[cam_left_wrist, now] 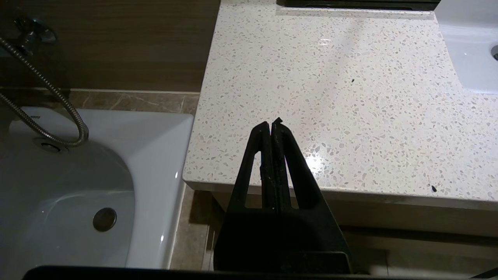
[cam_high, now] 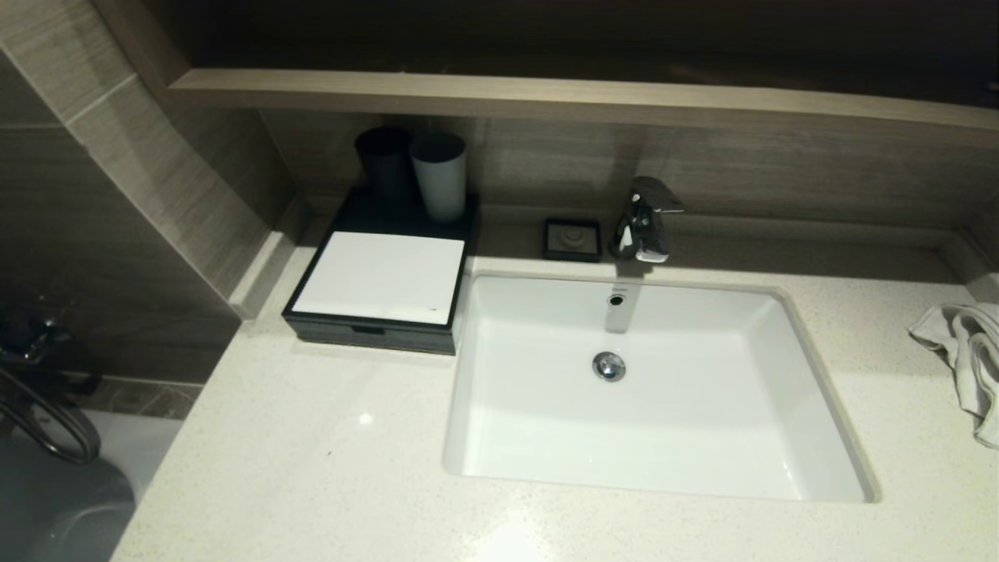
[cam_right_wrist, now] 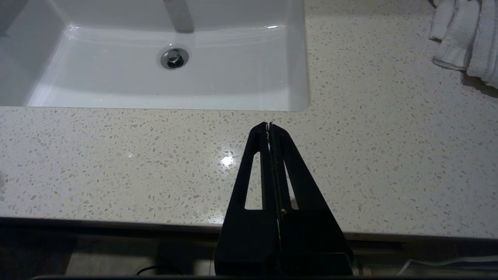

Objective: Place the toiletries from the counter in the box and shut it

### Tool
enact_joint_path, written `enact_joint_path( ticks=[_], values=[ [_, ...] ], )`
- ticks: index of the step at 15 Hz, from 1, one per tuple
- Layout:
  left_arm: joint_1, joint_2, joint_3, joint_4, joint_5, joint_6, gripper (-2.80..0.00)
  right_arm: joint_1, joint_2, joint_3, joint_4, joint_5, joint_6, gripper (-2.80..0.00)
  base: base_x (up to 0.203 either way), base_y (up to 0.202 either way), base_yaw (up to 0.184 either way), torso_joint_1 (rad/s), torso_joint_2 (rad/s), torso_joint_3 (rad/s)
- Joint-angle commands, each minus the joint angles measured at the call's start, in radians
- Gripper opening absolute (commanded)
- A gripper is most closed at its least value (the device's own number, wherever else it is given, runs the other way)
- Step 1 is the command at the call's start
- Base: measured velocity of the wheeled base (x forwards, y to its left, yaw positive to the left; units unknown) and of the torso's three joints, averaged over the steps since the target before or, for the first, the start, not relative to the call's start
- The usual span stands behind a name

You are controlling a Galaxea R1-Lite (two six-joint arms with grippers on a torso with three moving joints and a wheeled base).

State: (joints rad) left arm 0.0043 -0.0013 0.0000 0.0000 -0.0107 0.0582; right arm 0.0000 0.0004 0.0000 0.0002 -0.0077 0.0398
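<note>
Black tapered fingers (cam_left_wrist: 290, 163) — slotted cutouts

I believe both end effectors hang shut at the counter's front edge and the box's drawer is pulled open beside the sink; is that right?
Not quite: the head view shows the drawer of the box pushed in, not open. The rest holds: the left end effector and right end effector hang shut at the counter's front edge, with the box beside the sink.

The counter (cam_high: 312, 437) looks like polished speckled stone, glossy with light spots. Its sink (cam_high: 546, 437) is smooth, shiny white ceramic, with a chromed metal tap (cam_high: 644, 222). At the right edge lies a white terry cloth towel (cam_high: 968, 351). The box (cam_high: 382, 277) is matt black.
</note>
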Motion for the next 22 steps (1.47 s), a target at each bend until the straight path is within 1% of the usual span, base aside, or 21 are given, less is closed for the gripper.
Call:
enact_joint_path(
  ticks=[1, 6, 22],
  values=[
    [0.0, 0.001, 0.002, 0.002, 0.001, 0.005, -2.8, 0.0, 0.0, 0.0, 0.0, 0.0, 0.0, -2.8, 0.0, 0.0, 0.0, 0.0, 0.0, 0.0],
    [0.0, 0.001, 0.002, -0.003, 0.001, -0.008, -2.8, -0.002, 0.0, 0.0, 0.0, 0.0, 0.0, -2.8, 0.0, 0.0, 0.0, 0.0, 0.0, 0.0],
    [0.0, 0.001, 0.002, -0.003, 0.001, -0.009, -2.8, 0.0, 0.0, 0.0, 0.001, -0.002, 0.002, -2.8, 0.0, 0.0, 0.0, 0.0, 0.0, 0.0]
  ],
)
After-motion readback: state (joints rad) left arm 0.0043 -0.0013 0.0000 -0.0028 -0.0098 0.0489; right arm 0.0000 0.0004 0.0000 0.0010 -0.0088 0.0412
